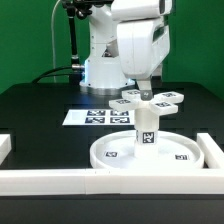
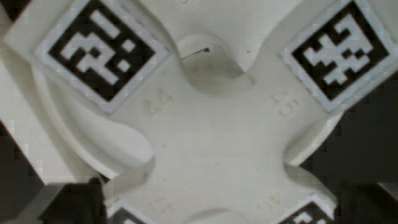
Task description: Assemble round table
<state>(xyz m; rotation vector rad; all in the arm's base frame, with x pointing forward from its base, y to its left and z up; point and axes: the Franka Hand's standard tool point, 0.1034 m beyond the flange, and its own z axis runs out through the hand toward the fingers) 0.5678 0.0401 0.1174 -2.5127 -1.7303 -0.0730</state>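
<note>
A black surface (image 1: 40,105) fills most of the exterior view. Flat on it lies the marker board (image 1: 92,117), a thin white sheet printed with black-and-white square tags. White border rails stand near the marker board on the side toward the camera: one long rail (image 1: 110,183) runs across the front of the surface, a short piece (image 1: 5,146) rises at its end on the exterior view's left, and another (image 1: 214,150) on the exterior view's right. A green wall (image 1: 25,35) backs the scene, with a dark cable (image 1: 72,40) hanging before it.

Green wall (image 1: 195,40) behind, black tabletop (image 1: 40,110), white border rails (image 1: 60,181) along its edge, even light
</note>
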